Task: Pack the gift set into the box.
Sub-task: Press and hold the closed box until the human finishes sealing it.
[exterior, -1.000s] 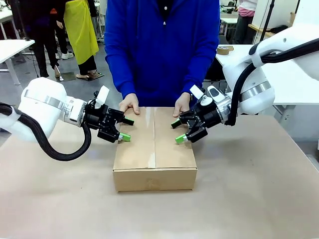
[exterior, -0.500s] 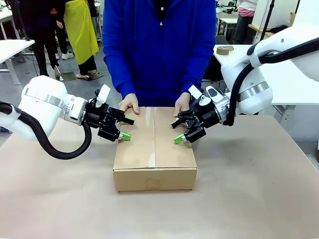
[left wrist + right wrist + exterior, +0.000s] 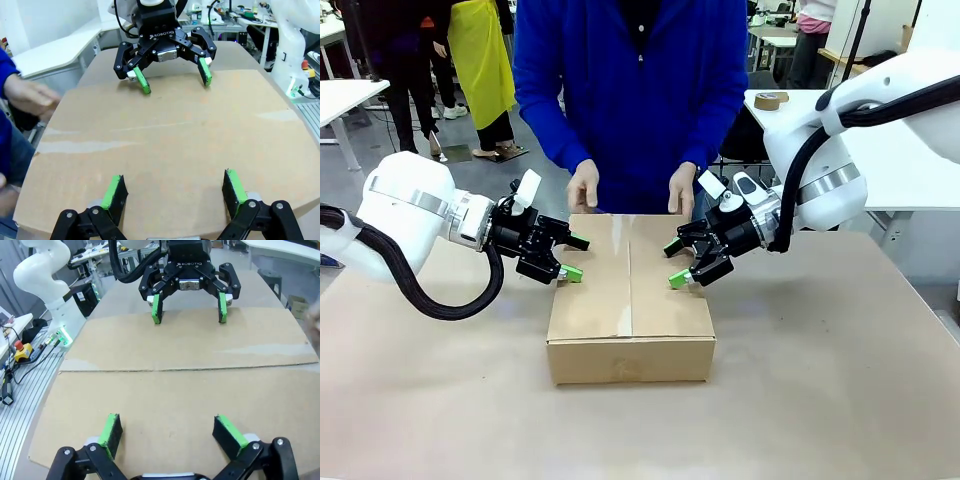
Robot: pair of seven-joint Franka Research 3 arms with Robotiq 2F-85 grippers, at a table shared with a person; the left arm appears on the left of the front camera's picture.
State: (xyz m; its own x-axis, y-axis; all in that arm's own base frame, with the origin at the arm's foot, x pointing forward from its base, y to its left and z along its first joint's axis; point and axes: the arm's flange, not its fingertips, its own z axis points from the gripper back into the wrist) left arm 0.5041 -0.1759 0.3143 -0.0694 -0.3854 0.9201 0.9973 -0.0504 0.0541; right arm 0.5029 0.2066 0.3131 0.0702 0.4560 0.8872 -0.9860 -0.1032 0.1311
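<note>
The shallow brown corrugated cardboard box (image 3: 630, 300) sits mid surface (image 3: 820, 400), flaps folded shut. My left pincer (image 3: 576, 257) and right pincer (image 3: 674, 265), both spread, flank its top. I judge it light and stiff with springy flaps, best pressed flat.

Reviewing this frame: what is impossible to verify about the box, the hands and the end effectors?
- Contents of the closed brown corrugated cardboard box: in every view the shut flaps hide the inside.
- Finger detail of the person's hand: blurred in the left wrist view.
- Whether the open left end effector and the open right end effector touch the lid: the front view's angle leaves contact unclear.
</note>
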